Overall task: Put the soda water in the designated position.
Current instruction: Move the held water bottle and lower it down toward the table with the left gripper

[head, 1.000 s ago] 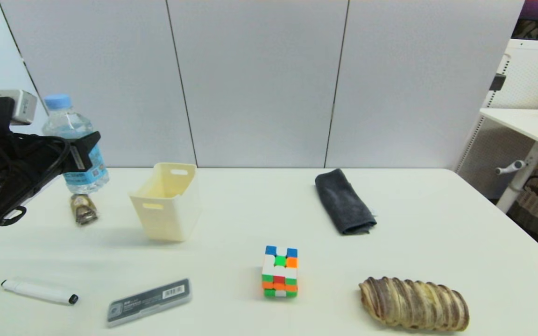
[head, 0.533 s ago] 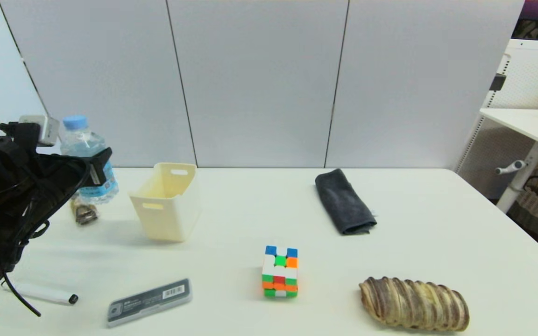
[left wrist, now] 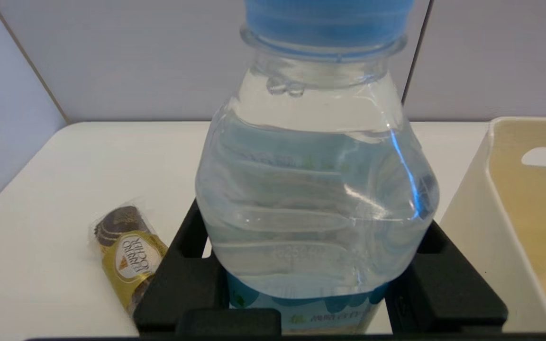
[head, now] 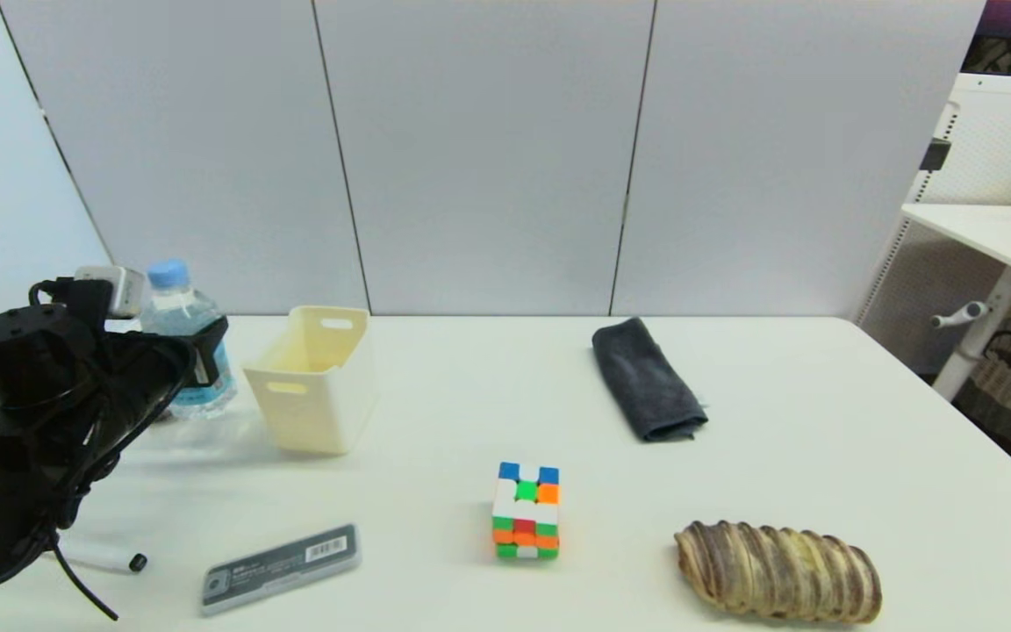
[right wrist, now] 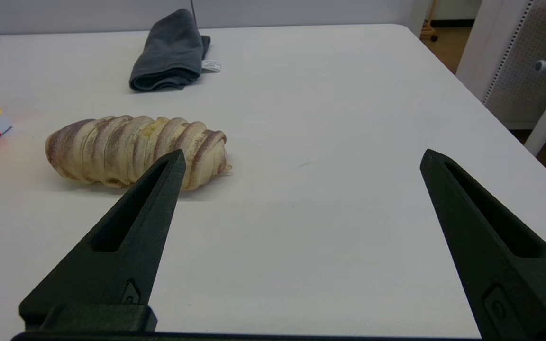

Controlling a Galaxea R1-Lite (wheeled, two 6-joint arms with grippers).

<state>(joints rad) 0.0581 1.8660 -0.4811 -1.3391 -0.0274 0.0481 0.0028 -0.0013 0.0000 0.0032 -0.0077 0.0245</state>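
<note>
One bottle is your job: the soda water (head: 182, 349) stands upright at the far left of the table (head: 488, 404), just left of the cream bin (head: 312, 379), pinched low on its body by the left gripper (head: 179, 355). Whether its base touches down yet is hard to tell. Lower it straight, keep it off the bin and the gold chocolate (left wrist: 128, 253) beside it, then release gently. Your right gripper (right wrist: 296, 163) idles near right, fingers spread.

Upright soda water (head: 182, 351), seemingly touching the tabletop.
</note>
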